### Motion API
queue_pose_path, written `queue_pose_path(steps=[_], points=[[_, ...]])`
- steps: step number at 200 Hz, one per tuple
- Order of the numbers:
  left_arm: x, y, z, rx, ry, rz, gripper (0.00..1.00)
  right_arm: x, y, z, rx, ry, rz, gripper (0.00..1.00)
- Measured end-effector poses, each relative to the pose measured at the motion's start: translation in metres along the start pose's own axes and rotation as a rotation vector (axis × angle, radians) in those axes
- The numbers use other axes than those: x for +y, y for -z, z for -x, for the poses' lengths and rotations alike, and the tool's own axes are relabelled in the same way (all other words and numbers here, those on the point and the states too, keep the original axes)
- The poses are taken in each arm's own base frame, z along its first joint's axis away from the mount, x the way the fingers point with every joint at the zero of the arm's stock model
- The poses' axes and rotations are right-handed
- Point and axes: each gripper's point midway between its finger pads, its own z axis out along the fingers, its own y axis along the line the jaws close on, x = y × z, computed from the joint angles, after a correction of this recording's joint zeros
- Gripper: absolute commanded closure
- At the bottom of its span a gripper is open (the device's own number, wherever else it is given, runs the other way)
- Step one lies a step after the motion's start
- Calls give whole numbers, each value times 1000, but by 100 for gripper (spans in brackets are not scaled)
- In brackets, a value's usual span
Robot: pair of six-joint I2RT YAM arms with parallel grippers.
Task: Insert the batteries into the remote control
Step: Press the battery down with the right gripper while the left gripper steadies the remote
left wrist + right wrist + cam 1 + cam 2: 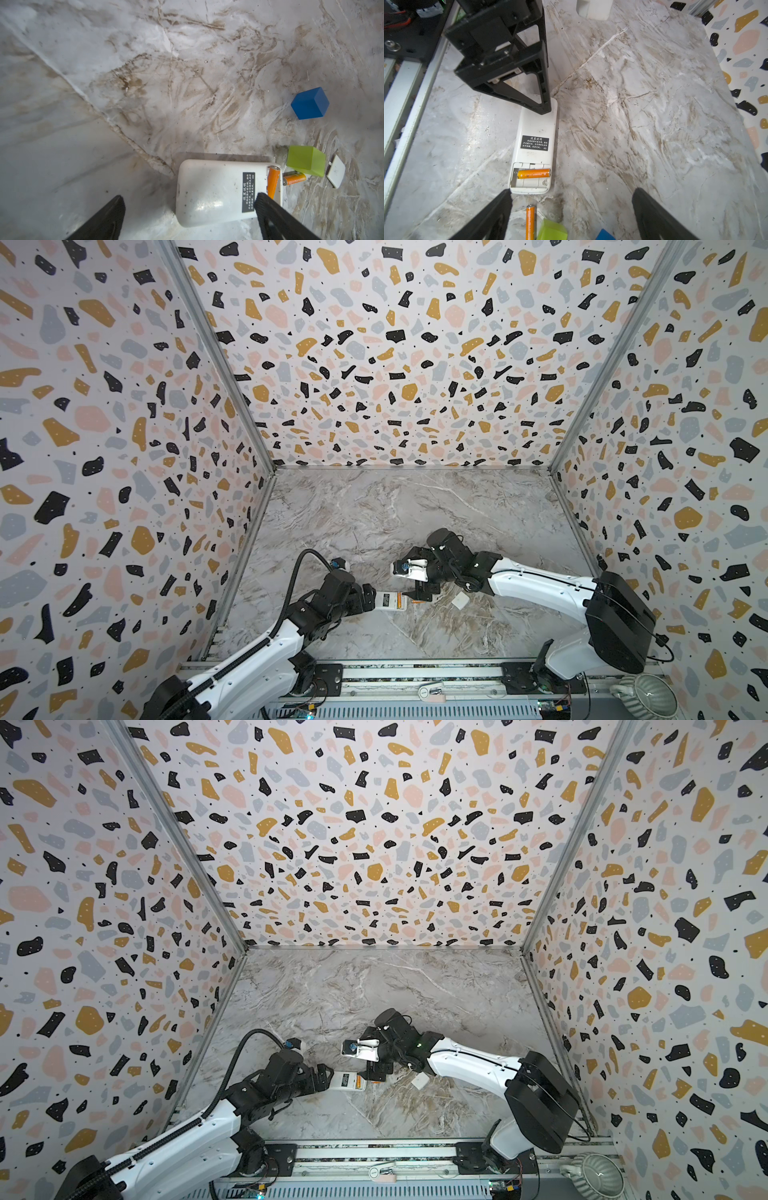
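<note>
One loose battery (530, 220) lies beside the green cube (551, 229). Left pincer (189, 197) and right pincer (571, 192) gape empty; I might knock it rolling.

A robot lab cell: terrazzo-print walls (374, 364) box in a marble-look tabletop (365, 510).

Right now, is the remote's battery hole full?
Half full: one battery sits in the remote control's open bay, the other battery lies on the table.

White shells, black joints
Left arm (249, 659) has a ribbed black hose (296, 570) looping over it; right arm (540, 585) carries a bulky black housing (621, 622).
</note>
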Motion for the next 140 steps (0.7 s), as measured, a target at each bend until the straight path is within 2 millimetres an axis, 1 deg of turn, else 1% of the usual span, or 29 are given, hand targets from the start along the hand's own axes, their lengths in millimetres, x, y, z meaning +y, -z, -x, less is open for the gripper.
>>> queue_pose_path(steps=[7, 22, 44, 61, 93, 140], points=[[1, -1, -1, 3, 3, 1, 1, 1, -4, -4, 12, -2, 6, 23], [2, -2, -4, 12, 7, 1, 1, 5, -13, -15, 43, -7, 25, 23], [0, -3, -3, 12, 12, -8, 0, 8, -21, -24, 67, -12, 45, 24], [-2, -4, -3, 9, 14, -16, 1, 9, -21, -24, 68, -10, 46, 26], [0, -6, -6, 15, 15, -17, 1, 9, -22, -22, 63, -3, 48, 33], [-1, -7, -6, 13, 19, -21, 0, 17, -31, -25, 78, 2, 73, 41]])
